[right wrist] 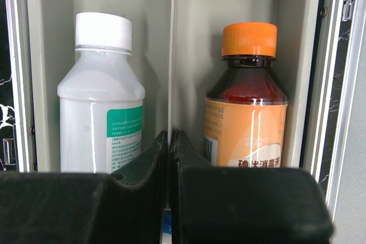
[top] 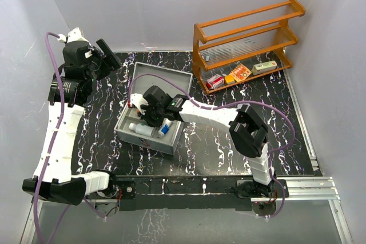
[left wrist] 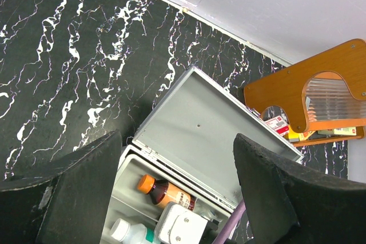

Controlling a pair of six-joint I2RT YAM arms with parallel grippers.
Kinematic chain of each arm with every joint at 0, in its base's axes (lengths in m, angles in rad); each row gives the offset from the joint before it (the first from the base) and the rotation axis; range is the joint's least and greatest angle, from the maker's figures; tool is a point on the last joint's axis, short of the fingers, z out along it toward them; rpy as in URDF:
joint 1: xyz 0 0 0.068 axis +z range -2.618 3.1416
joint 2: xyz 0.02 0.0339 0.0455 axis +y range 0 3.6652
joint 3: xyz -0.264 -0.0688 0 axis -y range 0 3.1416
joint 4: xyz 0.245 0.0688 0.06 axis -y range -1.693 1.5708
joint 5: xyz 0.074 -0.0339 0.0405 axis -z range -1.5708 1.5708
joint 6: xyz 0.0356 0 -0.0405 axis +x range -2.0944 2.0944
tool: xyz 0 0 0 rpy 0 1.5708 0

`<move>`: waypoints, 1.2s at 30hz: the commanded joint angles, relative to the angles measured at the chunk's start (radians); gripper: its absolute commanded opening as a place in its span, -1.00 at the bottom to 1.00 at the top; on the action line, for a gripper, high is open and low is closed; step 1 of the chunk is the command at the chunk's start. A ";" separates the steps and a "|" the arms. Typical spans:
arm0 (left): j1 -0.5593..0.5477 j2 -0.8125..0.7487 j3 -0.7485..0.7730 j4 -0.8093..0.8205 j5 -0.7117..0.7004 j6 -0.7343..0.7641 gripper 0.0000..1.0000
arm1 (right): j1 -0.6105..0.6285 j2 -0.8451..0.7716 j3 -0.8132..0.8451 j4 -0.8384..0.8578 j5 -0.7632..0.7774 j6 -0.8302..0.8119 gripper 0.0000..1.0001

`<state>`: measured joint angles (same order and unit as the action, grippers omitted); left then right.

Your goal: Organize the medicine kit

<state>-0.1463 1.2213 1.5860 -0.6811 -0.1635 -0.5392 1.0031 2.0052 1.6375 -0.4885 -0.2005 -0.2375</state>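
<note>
The medicine kit (top: 150, 141), a silver-grey metal case, lies open left of the table's middle with its lid (top: 163, 77) tipped back. In the right wrist view, a white bottle (right wrist: 103, 104) with a green label and a brown bottle (right wrist: 249, 107) with an orange cap lie in neighbouring compartments, with a thin divider (right wrist: 171, 55) between them. My right gripper (right wrist: 170, 139) is shut on the divider, low inside the case. My left gripper (top: 106, 55) hangs open and empty, high at the far left. From there it looks down on the lid (left wrist: 211, 132) and the brown bottle (left wrist: 166, 192).
A wooden shelf rack (top: 246, 41) stands at the back right, with a red-white box (top: 214, 81), an orange box (top: 240, 72) and a pale box (top: 264, 67) on its bottom shelf. A blue-labelled item (top: 166, 127) lies in the case. A purple cable (top: 194, 100) runs along the right arm.
</note>
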 commanded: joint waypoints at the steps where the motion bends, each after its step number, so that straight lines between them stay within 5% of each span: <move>1: -0.006 -0.009 -0.006 0.017 0.005 0.006 0.55 | 0.007 -0.085 0.010 0.104 -0.026 -0.021 -1.00; 10: -0.005 -0.012 -0.008 0.016 0.007 0.005 0.56 | 0.007 -0.041 0.045 0.088 -0.007 0.018 -0.90; 30: -0.007 -0.009 0.001 0.010 -0.005 0.035 0.60 | -0.021 -0.182 0.124 0.027 0.107 0.185 -0.08; 33: -0.006 -0.011 -0.006 0.008 -0.003 0.039 0.67 | -0.028 -0.220 0.125 0.036 0.126 0.223 -0.04; 36: -0.007 -0.026 -0.040 0.003 0.005 0.043 0.96 | -0.055 -0.258 0.120 0.059 0.178 0.305 0.08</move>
<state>-0.1482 1.2209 1.5826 -0.6804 -0.1642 -0.5140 0.9745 1.8309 1.7077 -0.4953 -0.0875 -0.0456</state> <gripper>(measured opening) 0.915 0.504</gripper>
